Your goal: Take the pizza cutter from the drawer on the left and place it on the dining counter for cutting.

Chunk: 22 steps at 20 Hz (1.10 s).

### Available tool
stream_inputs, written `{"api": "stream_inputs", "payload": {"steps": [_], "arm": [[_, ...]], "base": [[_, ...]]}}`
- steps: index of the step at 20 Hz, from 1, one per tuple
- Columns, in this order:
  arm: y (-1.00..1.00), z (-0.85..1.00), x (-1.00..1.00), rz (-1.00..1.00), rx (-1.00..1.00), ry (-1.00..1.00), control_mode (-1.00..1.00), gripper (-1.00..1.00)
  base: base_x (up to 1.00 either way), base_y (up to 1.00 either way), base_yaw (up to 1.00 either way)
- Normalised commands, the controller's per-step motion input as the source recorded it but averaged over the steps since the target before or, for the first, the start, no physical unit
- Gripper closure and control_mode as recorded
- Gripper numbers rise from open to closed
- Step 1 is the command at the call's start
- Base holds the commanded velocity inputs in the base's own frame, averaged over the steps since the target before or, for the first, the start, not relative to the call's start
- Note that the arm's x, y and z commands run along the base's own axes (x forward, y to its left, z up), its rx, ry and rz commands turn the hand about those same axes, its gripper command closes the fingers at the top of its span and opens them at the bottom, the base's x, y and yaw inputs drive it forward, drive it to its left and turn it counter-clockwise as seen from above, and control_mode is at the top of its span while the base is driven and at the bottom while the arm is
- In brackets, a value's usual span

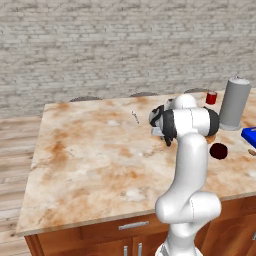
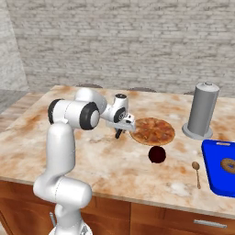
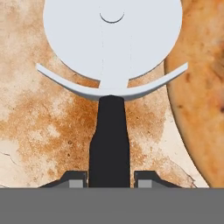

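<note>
I take the pizza as my landmark and read the dining counter from left to right. Far to the left of the pizza, in the left base view, a small thin metal item lies alone on the marble; I cannot tell what it is. Just left of the pizza my gripper hangs low over the marble, pinching the pizza cutter by its black handle, one fingertip on each side of it. In the hand view the pale wheel blade points away from the fingers, with the pizza's crust just beside it; whether the cutter touches the marble I cannot tell. In front of the pizza, near its edge, sits a dark red round object. To the right of the pizza a tall grey cylinder stands upright. Nearer me and to the right of the pizza a wooden spoon lies on the marble, just beside a blue tray holding a ring-shaped pastry. In the left base view a small red cup stands at the far edge, beyond the pizza.
</note>
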Motion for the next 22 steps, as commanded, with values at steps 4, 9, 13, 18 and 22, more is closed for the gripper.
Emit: {"api": "stream_inputs", "payload": {"steps": [4,9,13,18,22], "arm": [[0.00,0.00,0.00,0.00,0.00,0.00,-1.00,-1.00],[0.00,0.00,0.00,0.00,0.00,-0.01,-1.00,-1.00],[0.00,0.35,-0.08,0.00,0.00,-0.08,-1.00,-1.00],[0.00,0.78,-0.25,0.00,0.00,-0.03,-1.00,-1.00],[0.03,0.71,-0.38,0.00,0.00,0.00,-1.00,-1.00]], "base": [[0.00,0.00,0.00],[0.00,0.00,0.00],[0.00,0.00,0.00],[0.00,0.00,0.00],[0.00,0.00,0.00]]}}
